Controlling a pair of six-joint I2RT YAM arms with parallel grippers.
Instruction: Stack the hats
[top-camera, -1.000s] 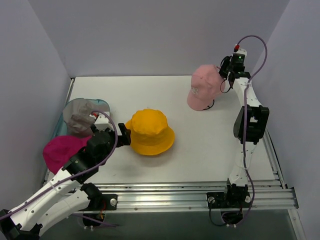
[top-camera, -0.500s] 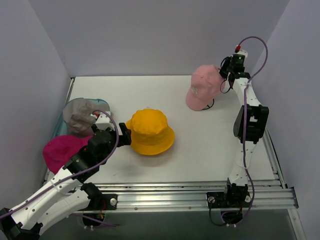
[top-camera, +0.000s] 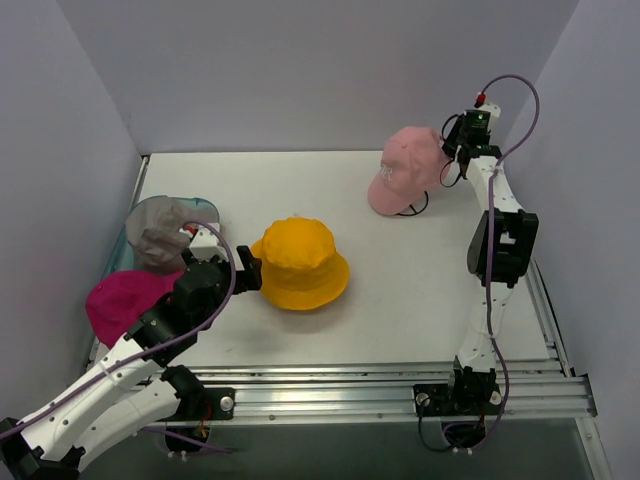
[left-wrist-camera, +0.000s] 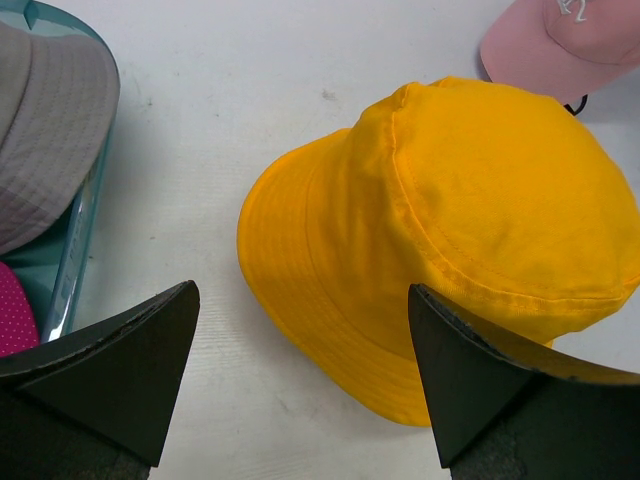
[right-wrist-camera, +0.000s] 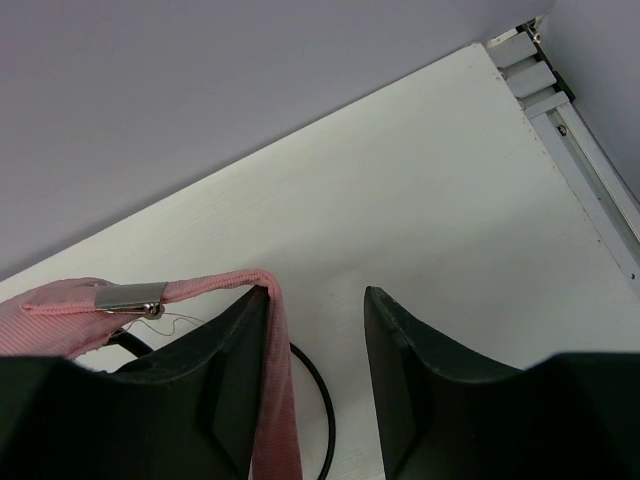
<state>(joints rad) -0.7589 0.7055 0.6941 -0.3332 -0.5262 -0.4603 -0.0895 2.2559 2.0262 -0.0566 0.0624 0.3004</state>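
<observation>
The yellow bucket hat (top-camera: 300, 262) sits crown up mid-table. My left gripper (top-camera: 250, 272) is open just left of it; in the left wrist view (left-wrist-camera: 300, 295) its fingers stand wide apart at the hat's (left-wrist-camera: 450, 230) near brim, holding nothing. The grey bucket hat (top-camera: 160, 232) and the magenta cap (top-camera: 125, 300) lie at the left. The light pink cap (top-camera: 408, 172) hangs tilted at the back right beside my right gripper (top-camera: 452, 150). In the right wrist view the jaws (right-wrist-camera: 316, 295) are apart, and the cap's back strap (right-wrist-camera: 200, 290) is draped over the left finger.
The teal tray (top-camera: 205, 208) holds the grey hat by the left wall; its rim shows in the left wrist view (left-wrist-camera: 85, 230). A black wire ring (right-wrist-camera: 320, 400) lies on the table under the pink cap. The metal rail (right-wrist-camera: 580, 170) runs along the right edge.
The pink cap and my right gripper have shifted slightly, the cap tilting a little. The left arm and yellow hat have not moved.
</observation>
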